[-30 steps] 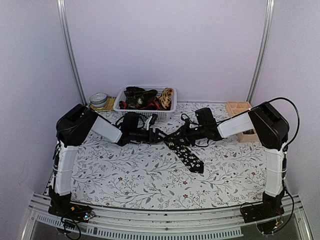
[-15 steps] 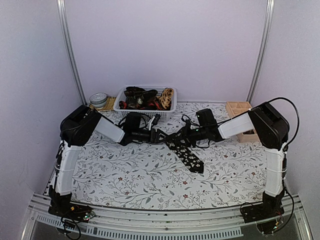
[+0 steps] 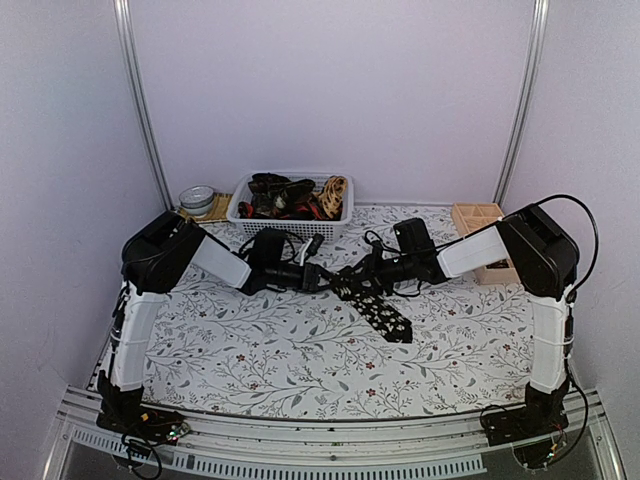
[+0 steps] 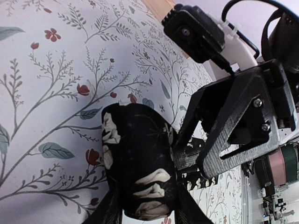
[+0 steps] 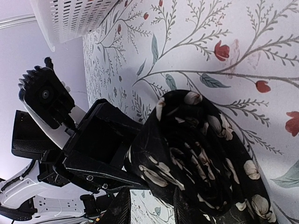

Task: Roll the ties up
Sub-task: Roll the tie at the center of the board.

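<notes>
A black tie with pale flowers [image 3: 386, 316] lies mid-table, its upper end rolled up and its wide end flat towards the front. My left gripper [image 3: 322, 277] reaches in from the left. In the left wrist view the roll [image 4: 140, 154] fills the gap of that gripper [image 4: 142, 200], both fingers pressing its sides. My right gripper [image 3: 352, 277] comes from the right, facing the left one. In the right wrist view the roll [image 5: 201, 149] sits at the tips of the right gripper [image 5: 152, 196], which is shut on it.
A white basket [image 3: 240, 207] holding several rolled ties stands at the back, a stack of bowls to its left. A wooden box [image 3: 475, 217] sits at the back right. A floral cloth [image 3: 250, 350] covers the table.
My left gripper has slid right up to the tie roll and its fingers have drawn in around it. The right gripper has held its grip and barely moved.
</notes>
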